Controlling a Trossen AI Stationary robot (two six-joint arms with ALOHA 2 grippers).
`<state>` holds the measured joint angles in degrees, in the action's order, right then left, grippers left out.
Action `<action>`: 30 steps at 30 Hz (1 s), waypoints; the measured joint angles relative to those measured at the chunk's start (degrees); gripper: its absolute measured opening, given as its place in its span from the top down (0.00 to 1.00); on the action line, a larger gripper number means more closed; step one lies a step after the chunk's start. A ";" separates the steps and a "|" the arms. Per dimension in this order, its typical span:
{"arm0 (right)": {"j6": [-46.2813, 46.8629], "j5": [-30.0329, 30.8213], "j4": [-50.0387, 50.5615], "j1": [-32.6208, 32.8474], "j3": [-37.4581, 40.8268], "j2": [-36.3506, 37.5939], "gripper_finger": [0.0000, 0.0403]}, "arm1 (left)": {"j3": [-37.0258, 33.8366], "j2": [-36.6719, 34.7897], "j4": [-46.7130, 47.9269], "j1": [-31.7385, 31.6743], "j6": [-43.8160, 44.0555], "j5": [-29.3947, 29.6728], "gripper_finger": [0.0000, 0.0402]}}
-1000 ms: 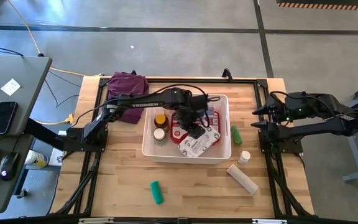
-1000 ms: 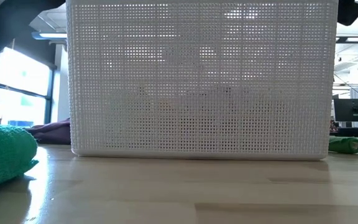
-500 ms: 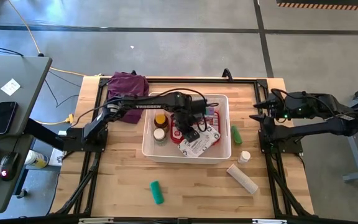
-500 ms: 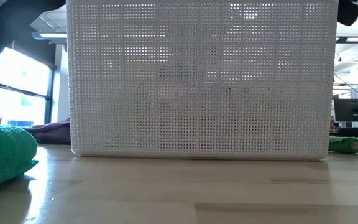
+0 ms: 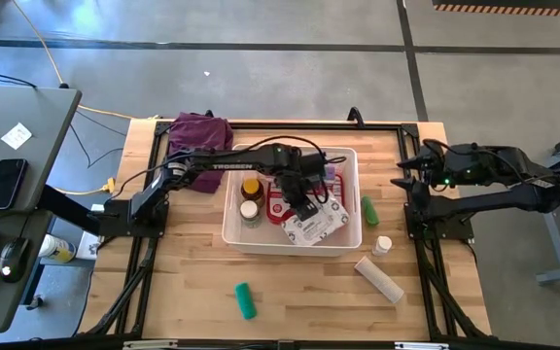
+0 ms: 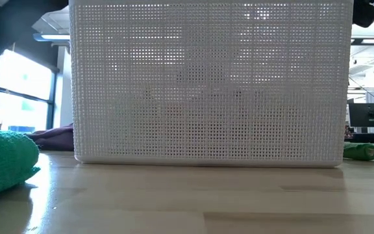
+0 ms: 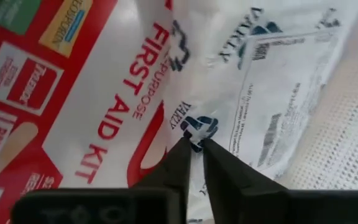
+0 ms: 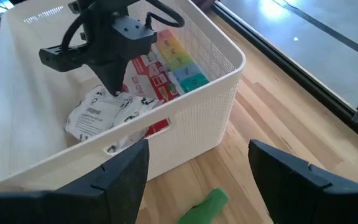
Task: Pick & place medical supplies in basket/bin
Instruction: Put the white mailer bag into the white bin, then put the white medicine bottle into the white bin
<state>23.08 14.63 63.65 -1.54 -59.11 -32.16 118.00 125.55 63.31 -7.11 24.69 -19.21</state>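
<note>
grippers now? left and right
left gripper: nearly closed over the white packet in the basket, holding nothing
right gripper: open, empty, beside the basket

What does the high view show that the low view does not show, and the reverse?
Only the high view shows inside the basket: the left gripper over the white printed packet, the red first-aid pouch and the amber bottle. It also shows the beige roll and the right gripper waiting beside the basket. Only the low view shows the basket's mesh wall and the room behind. Both show the basket, the purple cloth and green items on the table.
</note>
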 joint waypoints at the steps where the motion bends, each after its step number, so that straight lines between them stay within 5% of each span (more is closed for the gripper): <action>1: -0.10 0.00 0.22 0.02 0.00 0.00 0.34 | 0.02 0.16 -0.10 0.00 0.13 -0.01 0.83; 6: -1.22 0.00 0.87 0.01 0.00 0.00 0.34 | 0.22 0.28 -0.25 0.00 1.50 -0.05 0.95; 22: -4.12 1.60 1.03 0.02 0.00 0.00 0.34 | 16.10 0.29 9.22 0.00 0.74 -0.19 0.93; 30: -5.19 1.79 1.02 0.01 0.00 -0.02 0.34 | 17.00 0.31 9.89 -0.01 0.46 -0.78 0.94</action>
<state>17.89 16.43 64.68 -1.53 -59.11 -32.18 135.00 125.86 73.19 -7.12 25.14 -19.99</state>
